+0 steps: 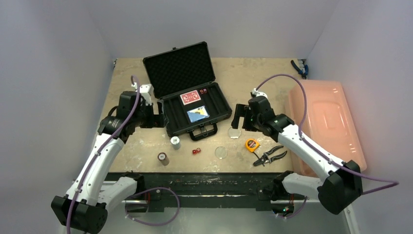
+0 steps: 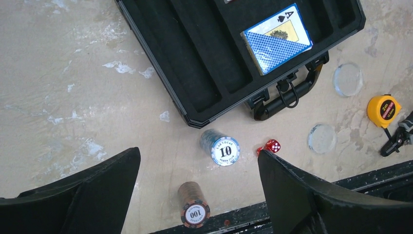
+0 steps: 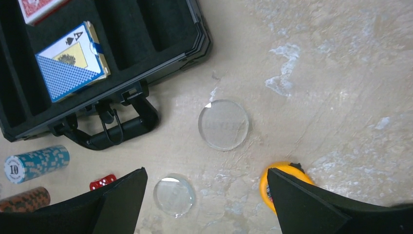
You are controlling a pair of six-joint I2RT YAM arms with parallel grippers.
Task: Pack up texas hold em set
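Near left jaws, blue chip stack (image 2: 220,147)

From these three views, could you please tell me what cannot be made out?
Red deck: right wrist view, cut off by the top edge.
Tape measure: right wrist view, partly behind the right tool.
Dice inside the case: top view, too small to count.

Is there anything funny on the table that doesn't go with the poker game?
Yes. An orange-yellow tape measure and black-handled pliers lie just right of the nearer clear disc, in front of the open case. They are tools, not poker pieces, so they look out of place here.
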